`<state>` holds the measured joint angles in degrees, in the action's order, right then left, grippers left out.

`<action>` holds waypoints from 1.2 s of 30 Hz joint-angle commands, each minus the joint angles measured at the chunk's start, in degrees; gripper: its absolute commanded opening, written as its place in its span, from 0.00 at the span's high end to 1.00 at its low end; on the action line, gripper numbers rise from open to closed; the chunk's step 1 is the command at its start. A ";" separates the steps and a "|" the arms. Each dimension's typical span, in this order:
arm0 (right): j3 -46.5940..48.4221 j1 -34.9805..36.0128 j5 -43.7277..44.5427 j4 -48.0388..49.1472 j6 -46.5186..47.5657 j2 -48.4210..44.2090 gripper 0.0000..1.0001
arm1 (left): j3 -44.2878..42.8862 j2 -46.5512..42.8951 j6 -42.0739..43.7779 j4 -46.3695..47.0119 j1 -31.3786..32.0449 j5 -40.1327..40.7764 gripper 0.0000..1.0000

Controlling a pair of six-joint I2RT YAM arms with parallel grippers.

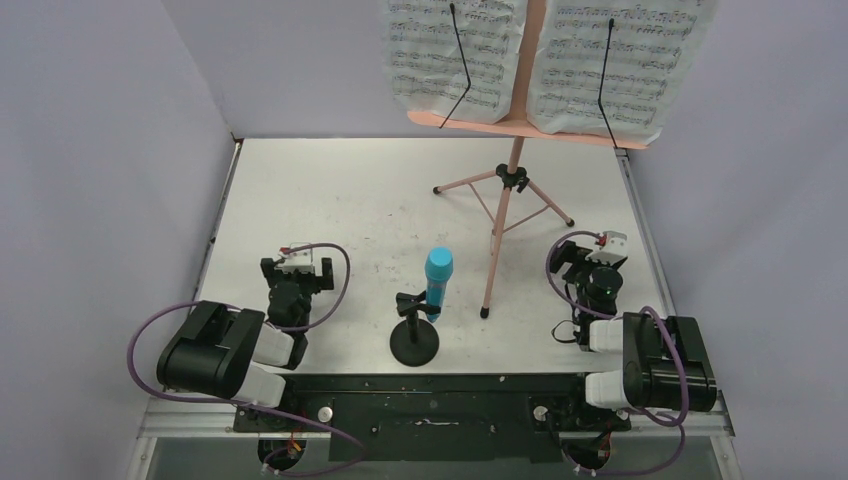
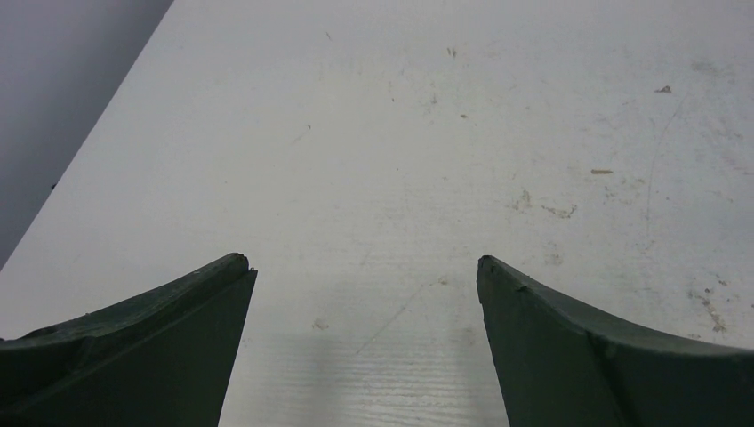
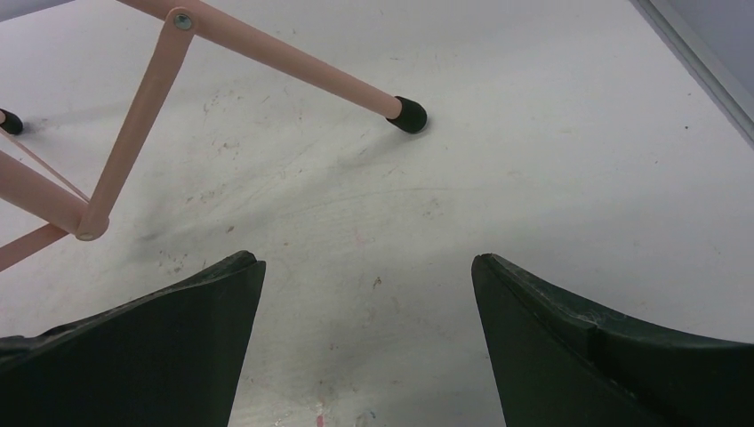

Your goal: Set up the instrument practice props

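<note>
The pink music stand (image 1: pixel 514 120) rises on tripod legs at the table's far middle, its shelf holding two white sheet-music pages (image 1: pixel 455 55) under black wire clips. A bright blue microphone (image 1: pixel 437 275) sits upright in the clip of the small black round-based mic stand (image 1: pixel 414 345) near the front centre. My left gripper (image 1: pixel 297 248) rests low at the front left, open over bare table (image 2: pixel 365 261). My right gripper (image 1: pixel 600 245) rests at the front right, open and holding nothing (image 3: pixel 368 259). A pink tripod leg (image 3: pixel 284 58) with a black foot lies ahead of it.
Grey walls close in the left, the back and the right of the white table (image 1: pixel 350 200). A black rail (image 1: pixel 430 395) carries both arm bases along the near edge. Purple cables loop beside each arm.
</note>
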<state>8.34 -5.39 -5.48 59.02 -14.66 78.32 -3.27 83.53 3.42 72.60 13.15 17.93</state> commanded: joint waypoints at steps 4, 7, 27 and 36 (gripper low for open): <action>-2.61 8.92 13.69 13.45 11.69 0.58 0.10 | -2.37 2.08 -1.23 9.58 -2.46 -0.92 0.04; -3.18 10.77 14.44 23.12 14.04 8.26 0.10 | -3.64 -0.13 -1.96 3.52 -3.69 -4.53 0.01; 6.95 9.83 12.95 9.27 13.10 14.32 0.10 | -9.26 0.49 -6.20 -5.51 -6.56 -2.03 0.04; 7.04 9.77 12.62 9.13 13.01 14.32 0.10 | -10.01 0.59 -6.74 -6.81 -6.64 -2.11 0.04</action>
<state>14.83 4.80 8.05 66.13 -1.08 92.68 -11.42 84.47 -2.35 65.08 6.94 14.96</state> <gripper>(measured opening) 0.898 0.964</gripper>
